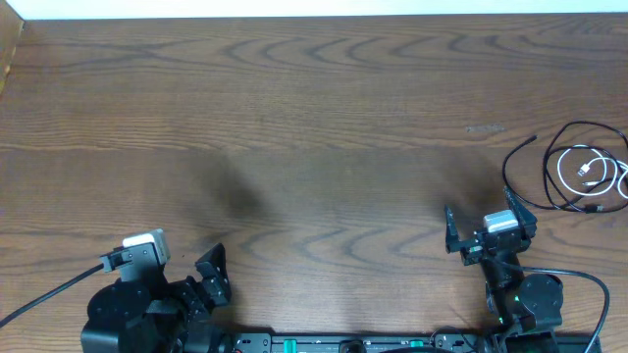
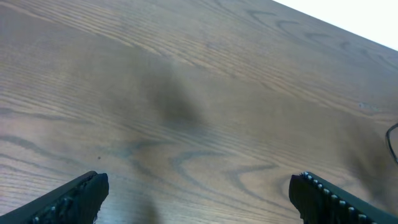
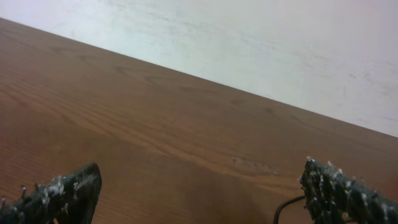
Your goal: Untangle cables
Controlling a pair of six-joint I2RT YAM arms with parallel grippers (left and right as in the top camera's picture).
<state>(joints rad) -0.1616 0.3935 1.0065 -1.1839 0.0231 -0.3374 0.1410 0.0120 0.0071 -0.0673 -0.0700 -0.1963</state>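
The cables (image 1: 581, 172) lie on the far right side of the brown wooden table (image 1: 294, 108), close to its edge. They sit in a loose heap. The black cable (image 1: 533, 141) makes big thin loops, and one of its ends pokes out to the upper left. The white cable (image 1: 587, 169) is curled up inside the black loops. The loops cross over each other. I cannot tell how many black ones there are.

The right end effector (image 1: 481, 211) is near the bottom of the table, just beside the heap. It is wide open and holds nothing. One finger (image 1: 514, 206) is very close to a black loop, but I cannot tell if they touch. In the right wrist view, a bit of thin black cable (image 3: 285, 210) shows next to one finger (image 3: 336, 190).

The left end effector (image 2: 199, 186) is well apart from the cables, at the bottom left of the table. It is wide open too, with only bare wood between its fingers (image 2: 74, 199). A thick black wire (image 1: 49, 289) runs off from the left arm.
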